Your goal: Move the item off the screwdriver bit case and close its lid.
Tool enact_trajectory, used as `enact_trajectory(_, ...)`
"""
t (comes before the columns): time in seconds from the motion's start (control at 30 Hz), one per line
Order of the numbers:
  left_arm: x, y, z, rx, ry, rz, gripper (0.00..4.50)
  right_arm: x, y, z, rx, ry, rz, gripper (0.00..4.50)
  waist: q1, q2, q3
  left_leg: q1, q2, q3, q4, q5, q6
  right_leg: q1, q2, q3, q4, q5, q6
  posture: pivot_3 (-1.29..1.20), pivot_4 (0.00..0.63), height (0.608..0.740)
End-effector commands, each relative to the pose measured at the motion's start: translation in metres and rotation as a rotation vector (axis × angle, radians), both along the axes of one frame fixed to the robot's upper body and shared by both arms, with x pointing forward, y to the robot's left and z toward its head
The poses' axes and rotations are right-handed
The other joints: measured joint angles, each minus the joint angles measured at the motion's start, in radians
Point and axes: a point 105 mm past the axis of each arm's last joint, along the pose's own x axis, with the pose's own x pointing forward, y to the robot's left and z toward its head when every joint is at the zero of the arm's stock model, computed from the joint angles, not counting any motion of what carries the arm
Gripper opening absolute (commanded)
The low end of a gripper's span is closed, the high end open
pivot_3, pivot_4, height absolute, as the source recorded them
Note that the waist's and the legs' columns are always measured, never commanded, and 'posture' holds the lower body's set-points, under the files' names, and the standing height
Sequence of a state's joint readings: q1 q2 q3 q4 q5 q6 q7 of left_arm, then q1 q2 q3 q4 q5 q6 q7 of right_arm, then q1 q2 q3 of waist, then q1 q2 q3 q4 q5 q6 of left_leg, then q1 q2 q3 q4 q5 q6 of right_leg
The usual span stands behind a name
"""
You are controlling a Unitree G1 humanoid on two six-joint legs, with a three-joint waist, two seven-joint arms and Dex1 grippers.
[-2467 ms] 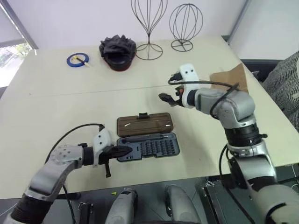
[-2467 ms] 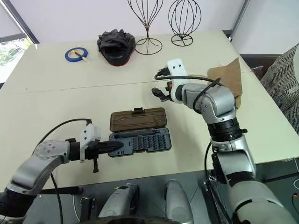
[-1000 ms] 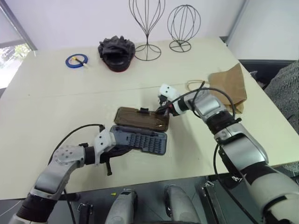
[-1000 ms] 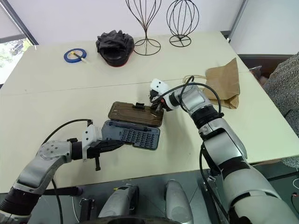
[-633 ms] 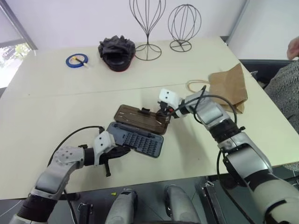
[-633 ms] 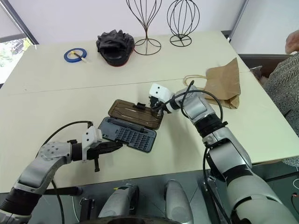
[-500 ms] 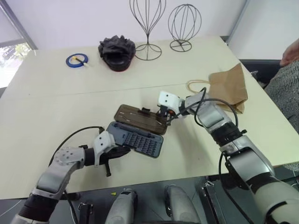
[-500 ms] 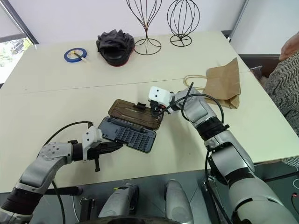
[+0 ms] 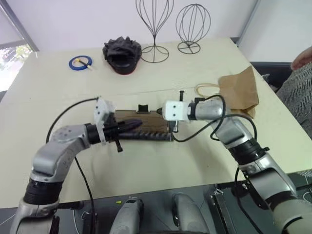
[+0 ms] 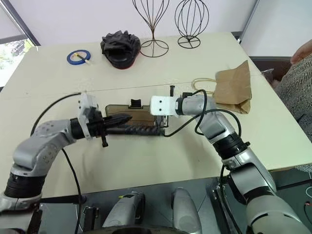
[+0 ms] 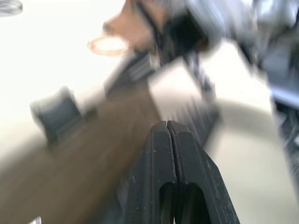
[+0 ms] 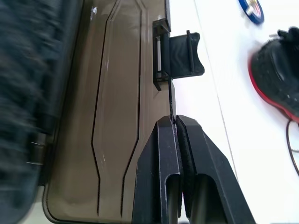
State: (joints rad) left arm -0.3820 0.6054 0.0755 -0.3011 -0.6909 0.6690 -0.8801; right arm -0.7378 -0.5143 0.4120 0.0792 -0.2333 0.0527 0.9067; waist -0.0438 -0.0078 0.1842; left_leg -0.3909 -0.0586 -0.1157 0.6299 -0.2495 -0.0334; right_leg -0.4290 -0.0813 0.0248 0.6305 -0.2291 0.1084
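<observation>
The screwdriver bit case (image 9: pixel 146 127) lies mid-table. Its smoky-brown lid (image 12: pixel 117 116) is flat, with the black latch tab (image 9: pixel 143 107) on its far edge. The grey bit tray (image 9: pixel 148 135) is swung up on the hinge and shows edge-on as a dark ribbed strip. My left gripper (image 9: pixel 138 123) is shut, its tips against the raised tray from the left. My right gripper (image 12: pixel 175 120) is shut too, its tips at the lid's long edge just short of the latch tab. The item, a brown paper bag (image 9: pixel 239 90), lies on the table to the right, apart from the case.
At the back of the table are a blue tape roll (image 9: pixel 80 62), a black crumpled object on a red base (image 9: pixel 122 51) and two wire stands (image 9: pixel 155 29) (image 9: pixel 193 27). A person's hand and patterned sleeve (image 9: pixel 302 68) show at the right edge.
The left gripper has risen and swung the bit tray from a low tilt up to stand on edge. The right gripper has rolled and moved left along the lid toward the latch tab. The bag has stayed put.
</observation>
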Motion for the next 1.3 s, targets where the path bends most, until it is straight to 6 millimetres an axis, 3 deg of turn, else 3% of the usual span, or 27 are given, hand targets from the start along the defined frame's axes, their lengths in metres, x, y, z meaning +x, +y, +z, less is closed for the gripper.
enact_trajectory(0.03,-0.005,-0.002,0.02,-0.007,-0.042,-0.025,0.0,-0.013,0.008,0.013,0.022,-0.053,0.055,0.01,-0.001,0.0,0.0,0.0,0.0,0.0,0.0,0.0,0.0,0.0,0.0,0.0,0.0,0.0,0.0,0.0,0.15,0.74)
enact_trajectory(0.2,-0.003,-0.001,0.018,0.002,-0.03,-0.014,0.0,-0.02,0.013,0.013,0.03,-0.058,0.075,0.01,0.002,0.0,0.0,0.0,0.0,0.0,0.0,0.0,-0.001,0.0,0.0,0.0,0.0,0.0,0.0,0.0,0.15,0.74)
enact_trajectory(0.37,0.018,0.015,0.028,-0.042,-0.055,0.114,0.0,-0.024,0.015,0.021,0.029,-0.114,0.093,0.01,0.005,0.0,0.0,0.0,0.0,0.0,0.0,0.0,-0.001,0.0,0.0,0.0,0.0,0.0,0.0,0.0,0.15,0.74)
enact_trajectory(0.53,0.052,0.056,0.026,-0.048,-0.076,0.339,0.0,-0.027,0.015,0.028,0.034,-0.15,0.098,0.01,0.002,0.0,0.0,0.0,-0.001,0.0,0.0,0.001,-0.001,0.0,0.0,0.0,0.0,0.0,0.0,0.0,0.15,0.74)
enact_trajectory(0.63,0.076,0.102,0.011,0.004,-0.088,0.549,0.0,-0.031,0.015,0.028,0.027,-0.161,0.101,0.01,0.002,0.0,0.0,0.0,-0.002,0.0,0.0,0.001,-0.002,0.0,0.0,0.0,0.0,0.0,0.0,0.0,0.15,0.74)
enact_trajectory(0.77,0.081,0.125,-0.016,0.087,-0.063,0.599,0.0,-0.031,0.015,0.028,0.027,-0.16,0.097,0.01,0.005,-0.001,0.0,0.0,-0.003,0.001,-0.001,0.002,-0.003,0.0,0.0,0.0,0.0,0.0,0.0,0.0,0.15,0.74)
enact_trajectory(0.83,0.076,0.126,-0.036,0.148,-0.033,0.563,0.0,-0.031,0.015,0.028,0.028,-0.161,0.095,0.01,0.006,-0.001,0.0,0.0,-0.003,0.001,0.0,0.002,-0.003,0.0,0.0,0.0,0.0,0.0,0.0,0.0,0.15,0.74)
enact_trajectory(0.97,0.057,0.108,-0.071,0.218,0.031,0.416,0.0,-0.03,0.015,0.028,0.03,-0.163,0.09,0.01,0.006,-0.001,0.0,0.0,-0.002,0.001,0.0,0.002,-0.003,0.0,-0.001,0.0,0.0,0.0,0.0,0.0,0.15,0.74)
enact_trajectory(1.13,0.04,0.081,-0.079,0.193,0.09,0.273,0.0,-0.029,0.014,0.028,0.036,-0.153,0.078,0.01,0.009,-0.001,0.0,-0.001,-0.001,0.0,0.0,0.002,-0.003,0.0,-0.001,-0.001,0.0,0.0,0.0,0.0,0.15,0.74)
enact_trajectory(1.3,0.036,0.075,-0.076,0.173,0.108,0.241,0.0,-0.028,0.013,0.028,0.031,-0.156,0.069,0.01,0.007,-0.001,0.0,-0.001,-0.001,0.001,0.0,0.002,-0.003,0.0,-0.001,-0.001,0.001,0.0,0.0,0.0,0.15,0.74)
